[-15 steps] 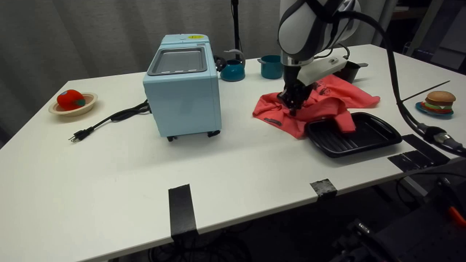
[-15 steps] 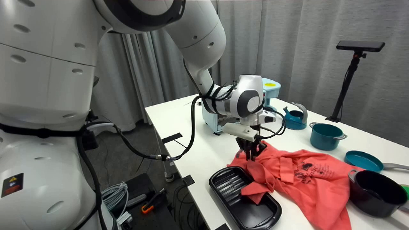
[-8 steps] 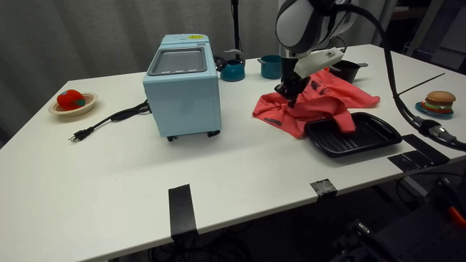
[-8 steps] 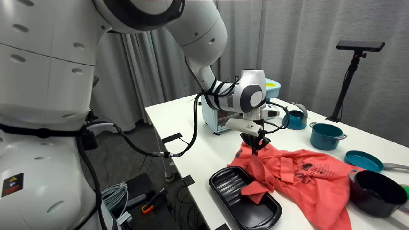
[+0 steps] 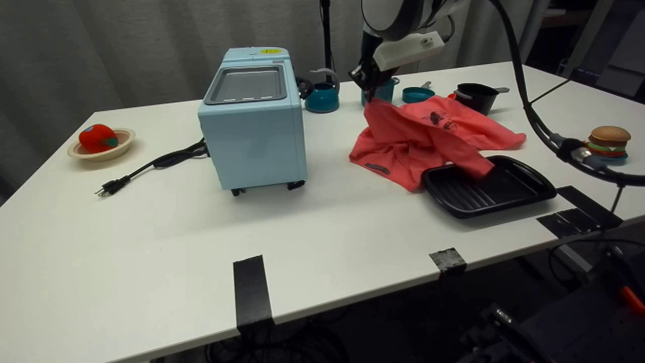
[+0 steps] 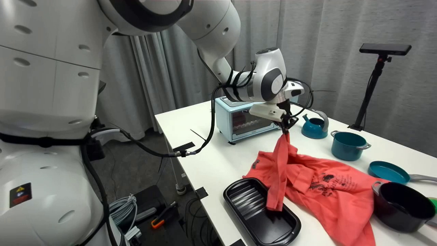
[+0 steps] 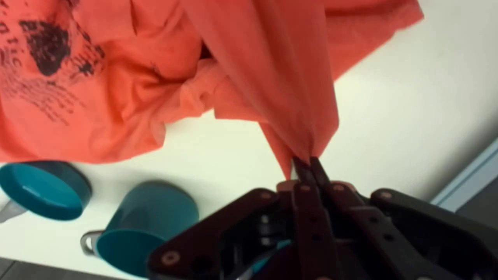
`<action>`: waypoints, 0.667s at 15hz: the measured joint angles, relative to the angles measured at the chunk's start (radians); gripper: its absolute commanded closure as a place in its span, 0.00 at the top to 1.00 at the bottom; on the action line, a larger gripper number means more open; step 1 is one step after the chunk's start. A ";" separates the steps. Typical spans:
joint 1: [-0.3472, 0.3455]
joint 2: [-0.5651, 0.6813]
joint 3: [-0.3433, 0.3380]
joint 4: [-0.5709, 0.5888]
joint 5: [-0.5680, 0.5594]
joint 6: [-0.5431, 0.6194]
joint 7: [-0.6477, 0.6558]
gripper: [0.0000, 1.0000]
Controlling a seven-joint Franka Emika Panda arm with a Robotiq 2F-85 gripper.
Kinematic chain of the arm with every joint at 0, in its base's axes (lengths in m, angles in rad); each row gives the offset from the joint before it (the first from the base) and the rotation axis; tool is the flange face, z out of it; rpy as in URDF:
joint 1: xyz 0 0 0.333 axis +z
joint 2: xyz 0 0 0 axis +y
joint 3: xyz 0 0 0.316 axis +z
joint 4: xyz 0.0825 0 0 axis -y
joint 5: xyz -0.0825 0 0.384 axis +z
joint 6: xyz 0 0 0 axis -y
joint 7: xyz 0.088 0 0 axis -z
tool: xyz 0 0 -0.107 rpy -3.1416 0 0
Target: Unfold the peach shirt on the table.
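Observation:
The peach shirt, coral in colour, lies crumpled on the white table point(image 5: 176, 262); the shirt shows in both exterior views point(image 5: 410, 151) point(image 6: 341, 201). My gripper is shut on a fold of it, in the exterior views point(image 5: 370, 97) point(image 6: 285, 131) and in the wrist view point(image 7: 310, 160). The held fold rises in a narrow peak from the table. Its lower end hangs over the black tray point(image 6: 239, 208). The printed part of the shirt point(image 7: 46, 50) lies flat-ish toward the black pot. Some layers under the raised fold are hidden.
A light blue toaster oven point(image 5: 257, 136) stands beside the shirt. A teal kettle point(image 6: 314, 128), a teal pot point(image 6: 348, 147), a teal pan point(image 6: 389, 172) and a black pot point(image 6: 403, 208) stand along the shirt's far side. A toy burger point(image 5: 607, 141) and a bowl point(image 5: 121, 146) are farther off.
My gripper has risen and moved toward the kettle and teal pot, pulling the shirt's fold up into a peak. The cloth end in the tray has shifted and straightened.

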 measured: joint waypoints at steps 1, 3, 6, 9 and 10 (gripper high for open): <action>0.016 0.001 -0.013 0.019 -0.002 0.026 0.025 0.00; 0.045 0.006 -0.047 0.062 -0.010 0.068 0.071 0.00; 0.092 0.022 -0.122 0.120 -0.047 0.114 0.144 0.35; 0.143 0.052 -0.215 0.160 -0.113 0.155 0.241 0.58; 0.156 0.063 -0.239 0.171 -0.127 0.161 0.269 0.66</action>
